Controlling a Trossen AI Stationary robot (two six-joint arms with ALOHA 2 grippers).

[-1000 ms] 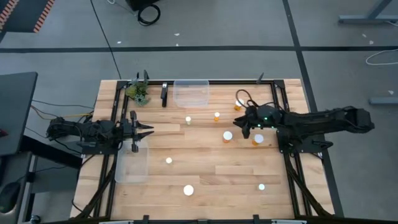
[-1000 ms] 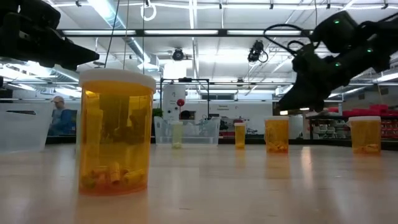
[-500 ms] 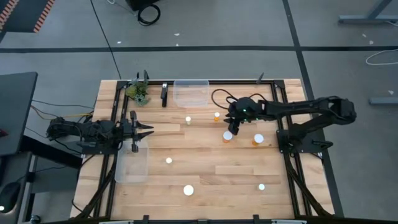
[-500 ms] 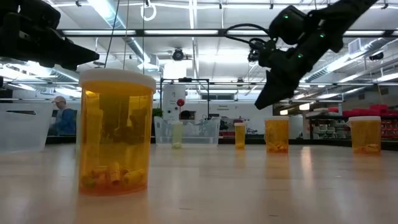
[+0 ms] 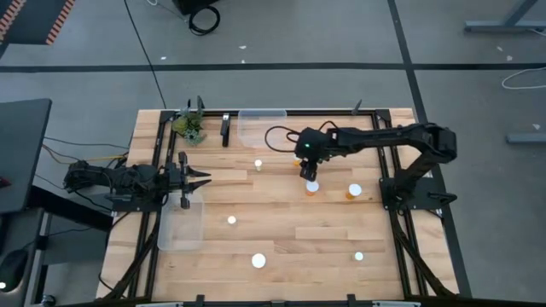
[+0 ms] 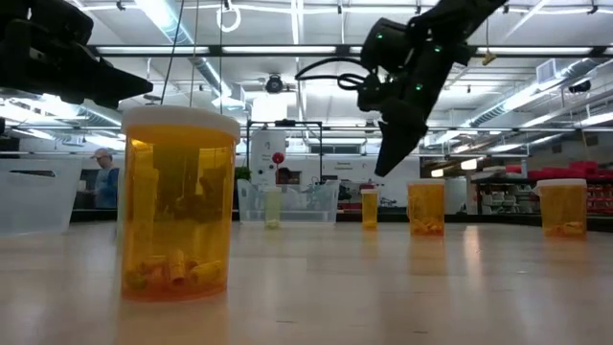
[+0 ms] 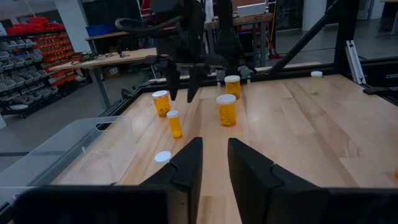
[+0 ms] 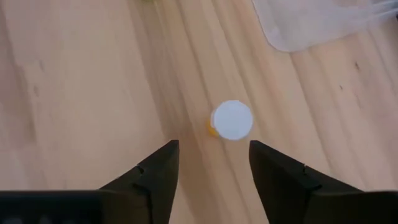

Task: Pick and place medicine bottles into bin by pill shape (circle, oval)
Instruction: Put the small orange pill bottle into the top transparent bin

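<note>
Right claw hovering over a small bottle near the far edge, fingers half open!

The right claw [image 5: 306, 167] is hanging open and empty above the worktop [image 5: 281, 230], its wrist camera looking straight down on one white-capped medicine bottle [image 8: 232, 120] standing upright between the fingers' line, close to the clear bin [image 5: 262, 126] at the far edge. Other bottles are standing scattered across the middle and near edge. The left claw [image 5: 192, 179] is waiting at the left edge, fingers slightly parted, holding nothing. That bottle looks light, rigid and smooth-sided, likely tippy; gripping the amber body just under the cap seems safest.
</note>
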